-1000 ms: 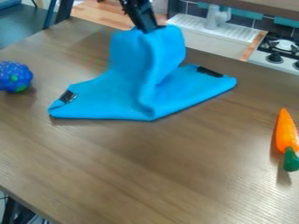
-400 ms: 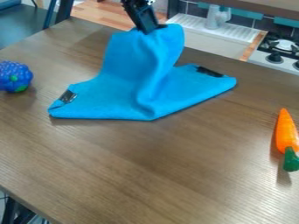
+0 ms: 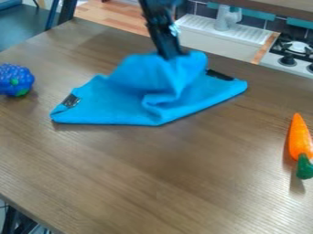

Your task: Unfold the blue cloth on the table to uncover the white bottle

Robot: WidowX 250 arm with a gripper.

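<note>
On brown table (image 3: 159, 173); gripper (image 3: 173, 55) gripping blue cloth (image 3: 131, 103); orange carrot (image 3: 299, 139) apart

arm (image 3: 158, 10): black, uneven in outline, with small glossy highlights
gripper (image 3: 173, 55): black, long, narrow, straight-sided
pale patch (image 3: 175, 30): small, whitish-blue, on the dark body above the gripper's tip

No readable text, number or sign — the dark tags on the blue cloth (image 3: 131, 103) show no print that can be made out.
</note>
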